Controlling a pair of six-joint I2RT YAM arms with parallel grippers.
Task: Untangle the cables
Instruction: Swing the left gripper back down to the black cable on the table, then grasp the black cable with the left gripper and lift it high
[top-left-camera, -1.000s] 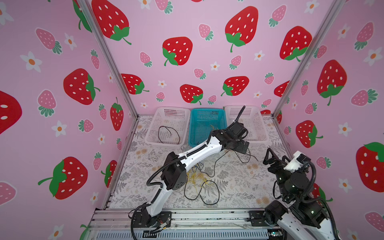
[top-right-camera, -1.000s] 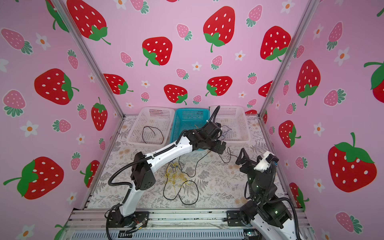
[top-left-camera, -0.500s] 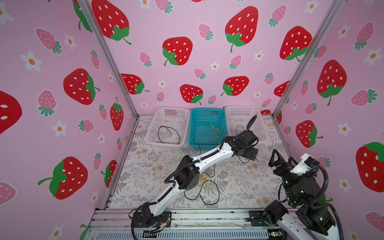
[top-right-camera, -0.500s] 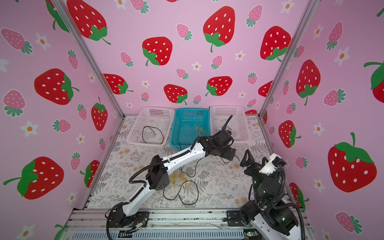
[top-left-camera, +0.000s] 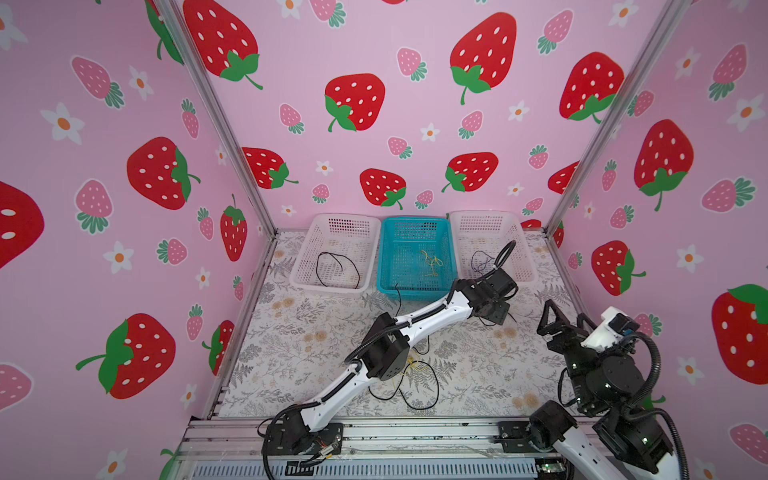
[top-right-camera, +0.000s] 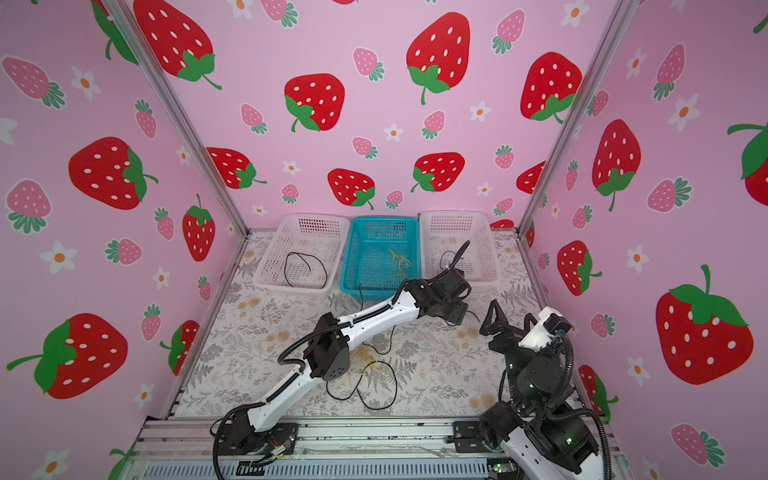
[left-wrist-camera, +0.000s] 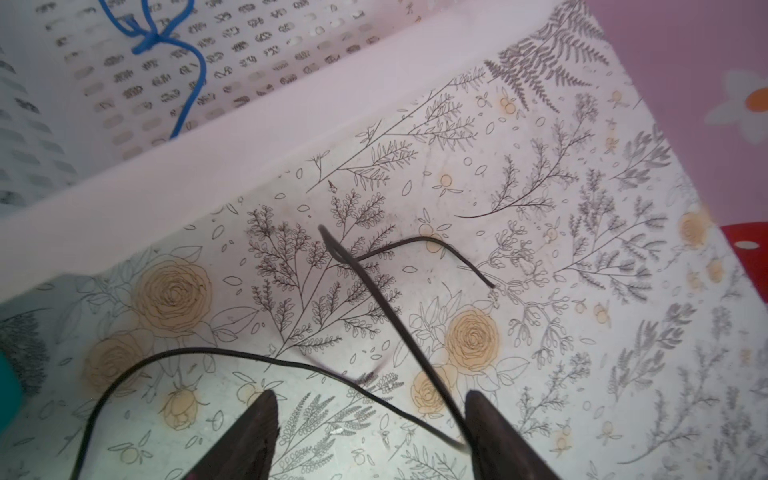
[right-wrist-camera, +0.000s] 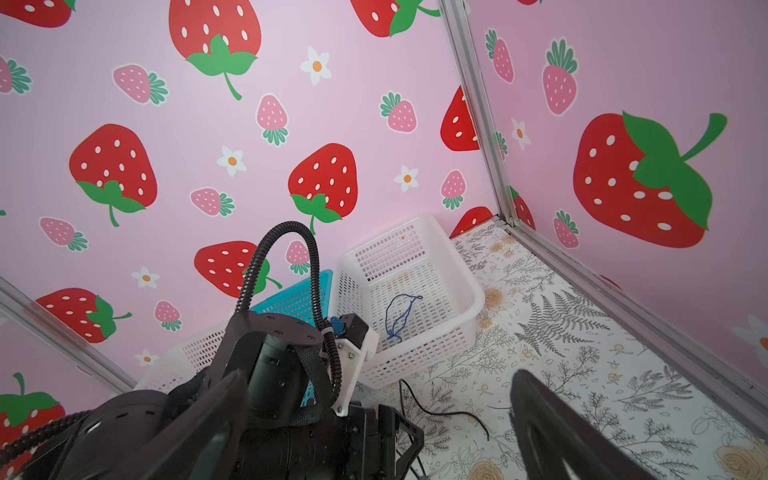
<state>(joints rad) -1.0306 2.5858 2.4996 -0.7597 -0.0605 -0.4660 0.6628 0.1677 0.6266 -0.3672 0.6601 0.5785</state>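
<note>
Black cable (left-wrist-camera: 375, 299) lies on the flowered worktop (left-wrist-camera: 540, 187), one strand running between the spread fingers of the left hand (left-wrist-camera: 369, 395) (not pinched), just beside a white basket (left-wrist-camera: 249, 137) holding a blue cable (left-wrist-camera: 203, 75); the right hand (right-wrist-camera: 378, 374) hangs spread wide above the worktop.

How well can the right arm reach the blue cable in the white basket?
Probably yes: the blue cable lies in an open-topped white basket near the open right tool, though the left arm crowds it.
</note>
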